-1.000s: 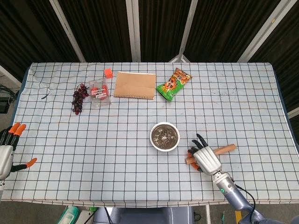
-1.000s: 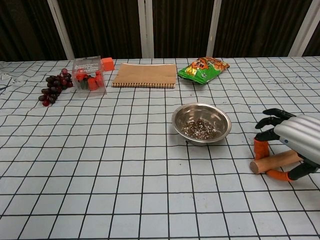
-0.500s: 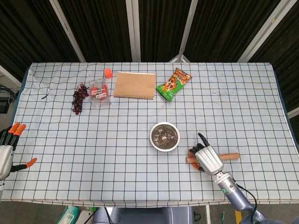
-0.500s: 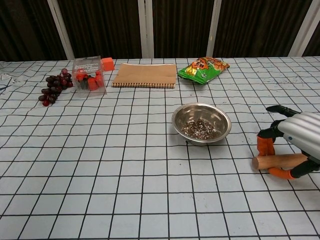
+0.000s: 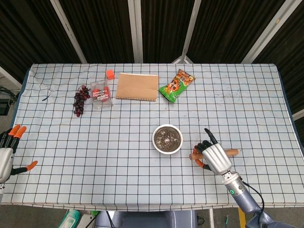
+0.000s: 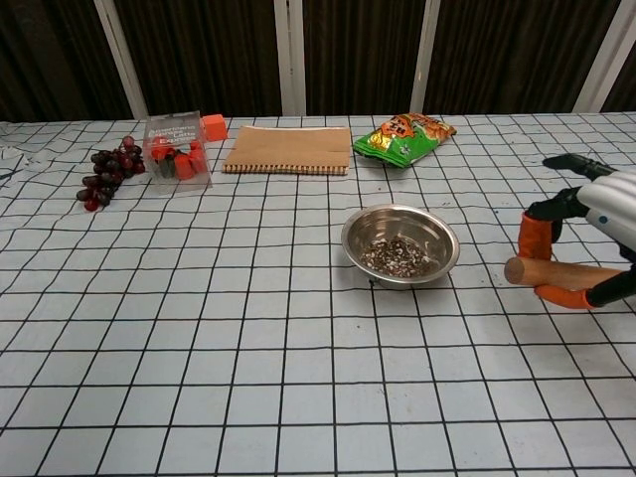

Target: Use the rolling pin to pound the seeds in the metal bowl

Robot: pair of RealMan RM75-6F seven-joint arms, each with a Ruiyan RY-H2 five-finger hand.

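A metal bowl (image 5: 167, 138) (image 6: 400, 244) holding dark seeds stands near the table's middle. To its right my right hand (image 5: 214, 158) (image 6: 594, 234) grips a wooden rolling pin (image 5: 231, 153) (image 6: 542, 272). The pin lies roughly level, lifted off the cloth, its near end pointing toward the bowl but apart from it. My left hand (image 5: 8, 152) hangs at the table's left edge, fingers spread and holding nothing; only the head view shows it.
At the back of the checked tablecloth lie grapes (image 5: 80, 100), a clear plastic box (image 5: 101, 93) with an orange cube (image 5: 110, 73) beside it, a brown notebook (image 5: 137, 87) and a green snack bag (image 5: 176, 85).
My right hand has closed on the rolling pin and raised it off the table. The pin swung from slanted to nearly level. Bowl and left hand stayed still.
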